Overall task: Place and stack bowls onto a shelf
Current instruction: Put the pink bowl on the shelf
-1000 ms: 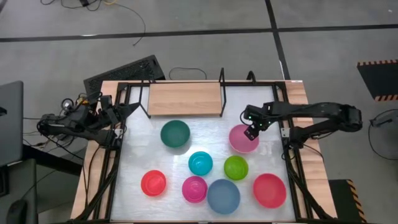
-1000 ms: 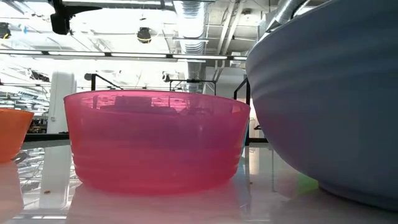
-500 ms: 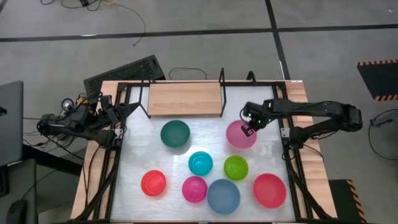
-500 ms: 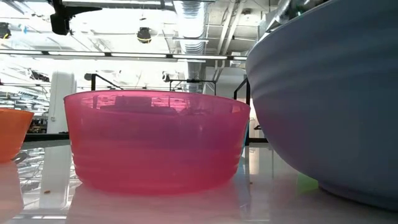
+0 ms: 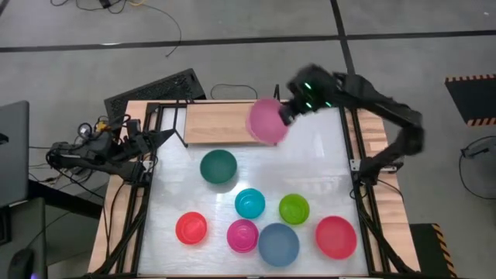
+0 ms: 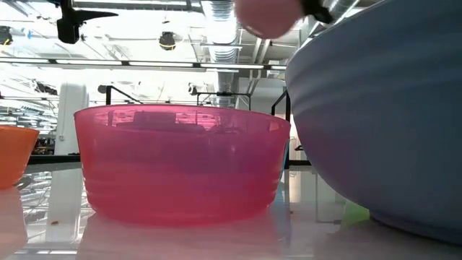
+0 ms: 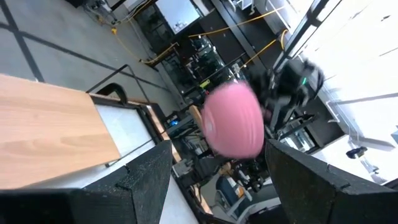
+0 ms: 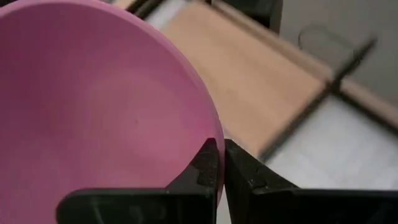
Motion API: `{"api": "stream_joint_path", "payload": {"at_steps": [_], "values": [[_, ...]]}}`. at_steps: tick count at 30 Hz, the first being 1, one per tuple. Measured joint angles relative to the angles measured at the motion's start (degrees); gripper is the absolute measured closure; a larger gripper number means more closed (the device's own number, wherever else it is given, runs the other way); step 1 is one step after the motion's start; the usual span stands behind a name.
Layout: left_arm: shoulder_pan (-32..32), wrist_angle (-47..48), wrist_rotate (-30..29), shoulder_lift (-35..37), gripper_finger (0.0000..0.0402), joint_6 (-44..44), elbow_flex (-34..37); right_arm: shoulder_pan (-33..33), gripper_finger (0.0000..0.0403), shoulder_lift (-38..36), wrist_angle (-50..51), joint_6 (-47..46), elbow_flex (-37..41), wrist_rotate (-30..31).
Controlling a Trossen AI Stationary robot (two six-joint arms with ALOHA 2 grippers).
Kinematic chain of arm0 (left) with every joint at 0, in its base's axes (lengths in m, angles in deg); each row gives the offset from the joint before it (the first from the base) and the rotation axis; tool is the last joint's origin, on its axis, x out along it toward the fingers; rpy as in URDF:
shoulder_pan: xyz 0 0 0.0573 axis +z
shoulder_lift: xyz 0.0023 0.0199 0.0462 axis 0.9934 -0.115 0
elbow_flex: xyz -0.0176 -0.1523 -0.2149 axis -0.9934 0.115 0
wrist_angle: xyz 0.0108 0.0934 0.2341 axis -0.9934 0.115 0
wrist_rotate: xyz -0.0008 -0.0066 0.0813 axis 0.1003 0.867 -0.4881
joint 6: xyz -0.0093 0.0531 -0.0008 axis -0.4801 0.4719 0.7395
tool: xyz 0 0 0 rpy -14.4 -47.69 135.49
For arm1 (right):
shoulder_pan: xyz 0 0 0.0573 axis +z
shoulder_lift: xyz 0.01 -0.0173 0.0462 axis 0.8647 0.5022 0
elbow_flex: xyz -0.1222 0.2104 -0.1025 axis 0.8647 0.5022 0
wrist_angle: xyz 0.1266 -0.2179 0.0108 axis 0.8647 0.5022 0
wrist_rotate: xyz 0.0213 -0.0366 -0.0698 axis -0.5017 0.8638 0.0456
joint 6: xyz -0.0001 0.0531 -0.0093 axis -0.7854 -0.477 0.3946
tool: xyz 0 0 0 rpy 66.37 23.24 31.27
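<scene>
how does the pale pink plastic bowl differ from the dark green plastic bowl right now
The pale pink plastic bowl is lifted and tilted, pinched at its rim by the right gripper by the light-wood shelf; the dark green plastic bowl sits upright on the white table, untouched. Both are small, round and empty.

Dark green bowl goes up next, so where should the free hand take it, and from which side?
Pinch the dark green bowl by its thin rim, coming down from above: it sits upright and open. Take the shelf-side edge, since the teal bowl sits close on the other side.
</scene>
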Motion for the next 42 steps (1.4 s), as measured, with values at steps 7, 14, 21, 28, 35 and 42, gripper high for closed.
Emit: {"api": "stream_joint_path", "payload": {"at_steps": [7,14,21,28,35,42], "values": [[-0.02,0.5,0.48,0.0,0.0157,-1.05,0.0,-3.76,0.0374,21.33,1.76,8.39,-24.37,-4.89],[-0.01,1.85,0.29,0.0,0.0157,-1.13,0.0,-4.5,0.0374,34.6,-3.69,7.55,-27.56,-7.59],[-0.02,2.35,-1.54,0.0,0.0157,-1.24,0.0,-5.15,0.0374,44.18,-3.61,6.74,-27.54,-7.2],[-0.02,2.7,-2.93,0.0,0.0157,-1.32,0.0,-5.62,0.0374,46.65,-3.28,6.26,-27.57,-6.02],[-0.02,2.88,-2.99,0.0,0.0157,-1.32,0.0,-7.28,0.0373,46.59,-2.47,5.71,-27.67,-5.45],[-0.02,2.88,-3.02,0.0,0.0157,-1.31,0.0,-8.03,0.0353,48.6,-0.04,5.48,-27.53,-4.47]]}}
